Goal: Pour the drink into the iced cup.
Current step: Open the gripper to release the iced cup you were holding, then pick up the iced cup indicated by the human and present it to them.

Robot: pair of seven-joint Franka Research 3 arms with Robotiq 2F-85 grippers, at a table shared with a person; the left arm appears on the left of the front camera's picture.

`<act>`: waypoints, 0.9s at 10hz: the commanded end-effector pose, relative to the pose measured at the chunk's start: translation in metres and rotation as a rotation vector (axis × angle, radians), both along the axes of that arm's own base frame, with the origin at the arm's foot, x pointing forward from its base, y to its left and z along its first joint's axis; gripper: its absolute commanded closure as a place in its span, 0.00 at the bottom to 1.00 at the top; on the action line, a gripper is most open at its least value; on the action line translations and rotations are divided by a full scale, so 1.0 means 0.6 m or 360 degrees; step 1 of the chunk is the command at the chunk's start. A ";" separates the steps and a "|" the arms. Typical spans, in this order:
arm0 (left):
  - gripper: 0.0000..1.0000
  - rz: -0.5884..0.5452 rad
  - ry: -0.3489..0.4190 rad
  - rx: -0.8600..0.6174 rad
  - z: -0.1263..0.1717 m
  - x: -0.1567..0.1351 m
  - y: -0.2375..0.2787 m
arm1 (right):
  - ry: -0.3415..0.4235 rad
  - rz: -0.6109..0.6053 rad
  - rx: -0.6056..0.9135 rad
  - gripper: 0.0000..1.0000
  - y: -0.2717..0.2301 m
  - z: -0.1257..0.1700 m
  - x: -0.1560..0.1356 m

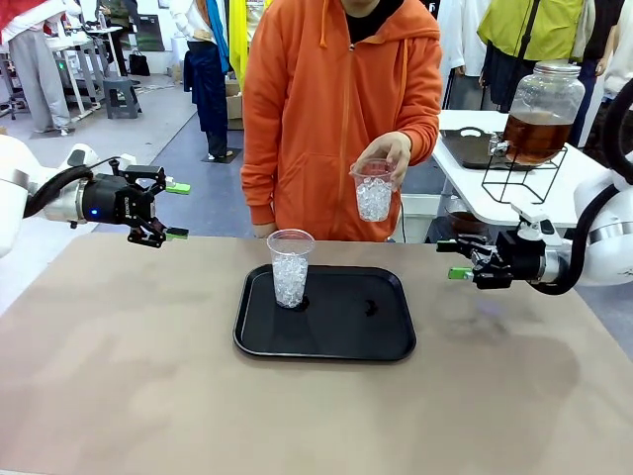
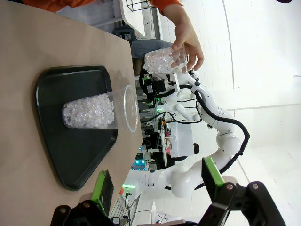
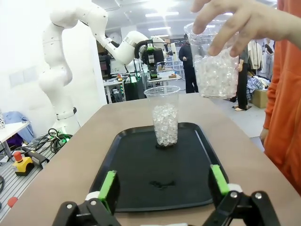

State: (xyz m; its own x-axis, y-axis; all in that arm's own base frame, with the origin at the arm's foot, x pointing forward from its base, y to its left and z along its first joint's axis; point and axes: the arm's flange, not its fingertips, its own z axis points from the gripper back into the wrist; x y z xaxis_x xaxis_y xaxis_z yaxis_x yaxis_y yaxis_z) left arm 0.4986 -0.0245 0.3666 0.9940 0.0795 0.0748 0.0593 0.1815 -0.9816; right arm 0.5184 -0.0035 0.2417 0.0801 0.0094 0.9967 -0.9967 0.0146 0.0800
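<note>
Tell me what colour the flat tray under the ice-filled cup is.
The flat tray is glossy black, best seen in the front view.

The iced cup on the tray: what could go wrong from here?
The cup on the tray is tall and stands free near the tray's left end; the left gripper closing off-centre could tip it. The person's hand holds a second iced cup in the air beyond the tray, where a reaching arm might strike it.
</note>
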 end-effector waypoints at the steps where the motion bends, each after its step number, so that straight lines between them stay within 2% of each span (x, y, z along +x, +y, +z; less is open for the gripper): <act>1: 0.00 -0.0001 0.0012 0.0010 0.003 -0.001 0.001 | -0.0008 -0.0002 0.0008 0.00 0.001 0.004 0.002; 9: 0.00 -0.0001 0.0012 0.0010 0.003 -0.001 0.001 | -0.0008 -0.0002 0.0008 0.00 0.001 0.004 0.002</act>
State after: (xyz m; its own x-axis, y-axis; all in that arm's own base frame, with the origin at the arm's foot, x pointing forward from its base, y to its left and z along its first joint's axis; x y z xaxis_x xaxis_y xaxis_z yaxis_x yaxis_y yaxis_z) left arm 0.4986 -0.0245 0.3665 0.9940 0.0795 0.0748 0.0593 0.1815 -0.9816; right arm 0.5183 -0.0035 0.2414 0.0808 0.0092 0.9967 -0.9966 0.0145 0.0807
